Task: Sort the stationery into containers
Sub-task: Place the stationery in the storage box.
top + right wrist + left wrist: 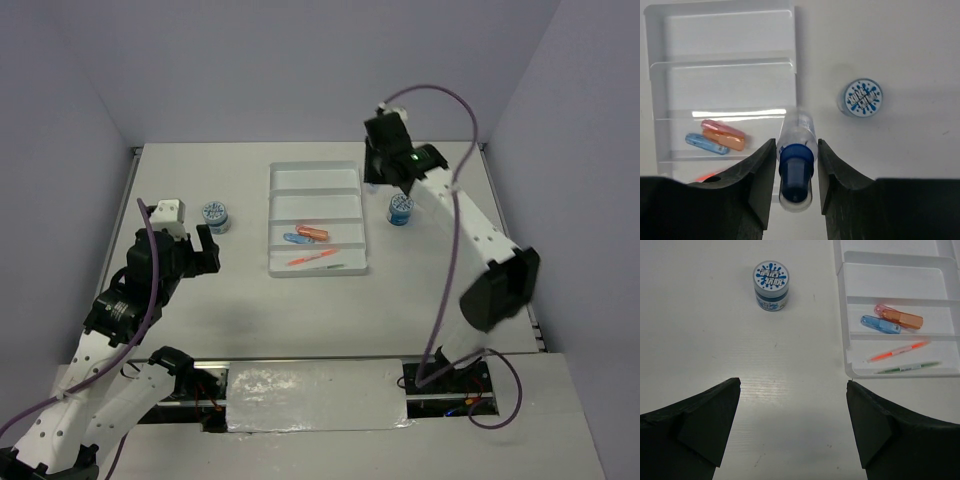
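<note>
2 tubs stand on the desk [250,320] outside the tray [315,178]. We log the left tub [771,285] upright and well apart from the tray's left rim, and the right tub [862,97] upright near the right rim.

The tray sits mid-desk, with its 4 compartments lined up from far to near. The 3rd compartment from the far edge holds 3 sticks lying close together: blue stick [704,143], orange stick [727,141], pink stick [720,127]. The compartment nearest the desk's near edge holds 2 pens lying side by side, apart: orange pen [897,351], grey-green pen [909,367].

Right gripper [796,142]: jaws partly closed and clamped on the tube [797,125], 1 finger against each side by its blue cap. The tube is off the desk, in the air by the tray's right rim.

Left gripper [792,385]: jaws spread wide, nothing between them. It hangs over the desk's left side, nearer the near edge than the left tub.
</note>
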{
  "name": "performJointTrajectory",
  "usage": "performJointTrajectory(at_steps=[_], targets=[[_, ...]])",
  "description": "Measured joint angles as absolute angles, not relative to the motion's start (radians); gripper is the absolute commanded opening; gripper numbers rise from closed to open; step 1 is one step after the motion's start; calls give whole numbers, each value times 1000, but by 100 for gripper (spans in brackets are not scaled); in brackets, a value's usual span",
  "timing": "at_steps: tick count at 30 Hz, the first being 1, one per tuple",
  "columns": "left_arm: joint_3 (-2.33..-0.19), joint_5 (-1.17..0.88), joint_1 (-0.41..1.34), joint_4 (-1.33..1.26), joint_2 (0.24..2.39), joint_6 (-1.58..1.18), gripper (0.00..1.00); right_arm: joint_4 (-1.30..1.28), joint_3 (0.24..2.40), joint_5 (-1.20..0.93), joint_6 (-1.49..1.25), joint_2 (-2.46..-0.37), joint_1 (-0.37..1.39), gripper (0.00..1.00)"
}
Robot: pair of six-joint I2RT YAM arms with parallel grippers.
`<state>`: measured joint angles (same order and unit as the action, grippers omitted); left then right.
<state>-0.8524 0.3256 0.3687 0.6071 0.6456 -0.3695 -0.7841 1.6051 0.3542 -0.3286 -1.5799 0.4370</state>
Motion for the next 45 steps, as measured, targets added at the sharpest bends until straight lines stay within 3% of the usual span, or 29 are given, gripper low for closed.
performJointTrajectory(at_steps=[6, 8, 14, 19, 33, 41, 45], targets=[[-852, 374, 362, 610, 637, -372, 99, -886, 2405, 490, -221, -2185, 529, 0], [-852, 380, 361, 610, 637, -372, 99, -892, 2532, 524, -179, -2307, 542, 0], [-851, 377, 351, 609, 646, -371, 99, -745, 2265, 576, -18, -2318, 565, 0], [-850, 376, 347, 609, 647, -371, 99, -679, 2406, 600, 99, -2428, 570, 0], [-850, 368, 337, 609, 653, -371, 99, -578, 2397, 590, 188, -2509, 583, 5], [-850, 361, 337, 609, 653, -371, 99, -593, 2388, 560, 177, -2530, 591, 30], [-850, 358, 337, 609, 653, -371, 99, -591, 2388, 538, 167, -2534, 591, 55]])
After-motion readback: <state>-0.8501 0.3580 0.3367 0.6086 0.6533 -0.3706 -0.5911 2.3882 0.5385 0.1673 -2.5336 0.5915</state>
